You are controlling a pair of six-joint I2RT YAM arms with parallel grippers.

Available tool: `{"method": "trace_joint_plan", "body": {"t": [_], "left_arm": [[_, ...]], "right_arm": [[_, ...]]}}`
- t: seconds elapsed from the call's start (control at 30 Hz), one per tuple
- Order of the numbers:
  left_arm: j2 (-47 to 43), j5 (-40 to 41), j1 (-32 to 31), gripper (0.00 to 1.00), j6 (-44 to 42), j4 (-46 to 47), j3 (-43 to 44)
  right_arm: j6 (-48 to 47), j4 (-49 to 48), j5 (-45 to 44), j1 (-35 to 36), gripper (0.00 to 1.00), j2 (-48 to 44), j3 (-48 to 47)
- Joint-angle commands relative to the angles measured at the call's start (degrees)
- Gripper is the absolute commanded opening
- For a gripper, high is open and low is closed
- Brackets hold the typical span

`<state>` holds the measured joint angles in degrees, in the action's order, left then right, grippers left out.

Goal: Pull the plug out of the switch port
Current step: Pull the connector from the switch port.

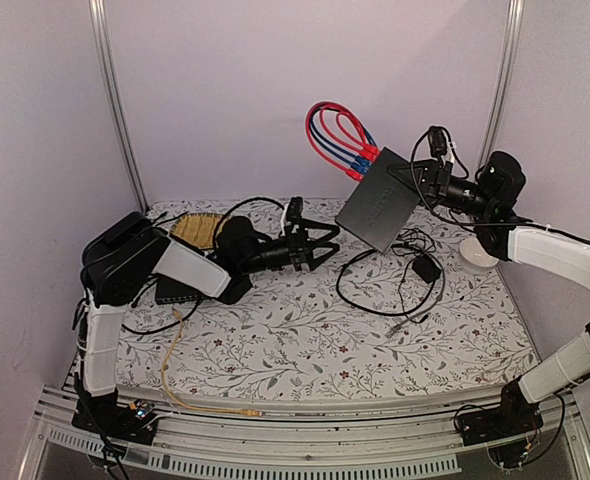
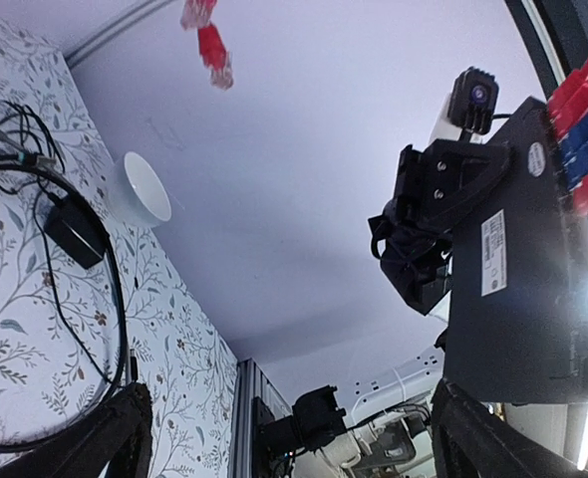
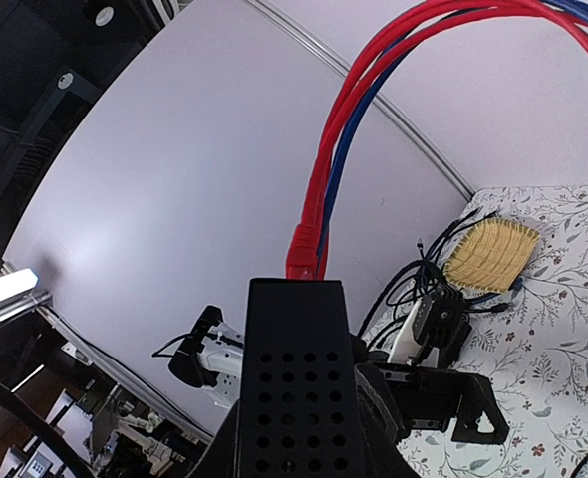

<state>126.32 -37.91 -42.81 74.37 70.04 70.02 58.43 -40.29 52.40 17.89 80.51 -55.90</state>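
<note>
Holds the black network switch point(image 1: 377, 205) aloft above the tabletop point(image 1: 305, 330) in clenched right fingers point(image 2: 443, 179), left fingers point(image 2: 110, 438) spread empty nearby, with red and blue plugs point(image 2: 583, 139) seemingly seated in its edge ports point(image 1: 373, 163): pull pending.

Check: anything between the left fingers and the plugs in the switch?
Nothing visible. The left gripper stands open, short of the switch, open air between. The right gripper holds the switch aloft at its far side, clear of the red and blue plugs.

You can make out ports on the black box point(image 1: 378, 205) by the plugs in them. Its red cables point(image 3: 321, 179) run off the top edge.
</note>
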Motion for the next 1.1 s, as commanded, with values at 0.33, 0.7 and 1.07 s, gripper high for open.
{"method": "trace_joint_plan", "body": {"t": [0.33,0.7,1.07], "left_arm": [[-14.90,11.64,3.24,0.93,-6.66,14.45,-17.36],[-19.46,11.99,3.26,0.91,-9.02,21.76,-21.57],[-22.17,11.85,2.74,0.86,-13.98,19.74,-21.47]], "right_arm": [[0.41,-11.02,-3.92,5.66,0.02,5.52,-5.76],[0.79,-12.54,-5.15,8.80,0.02,8.74,-7.00],[1.02,-13.49,-5.66,10.61,0.01,10.90,-7.86]]}}
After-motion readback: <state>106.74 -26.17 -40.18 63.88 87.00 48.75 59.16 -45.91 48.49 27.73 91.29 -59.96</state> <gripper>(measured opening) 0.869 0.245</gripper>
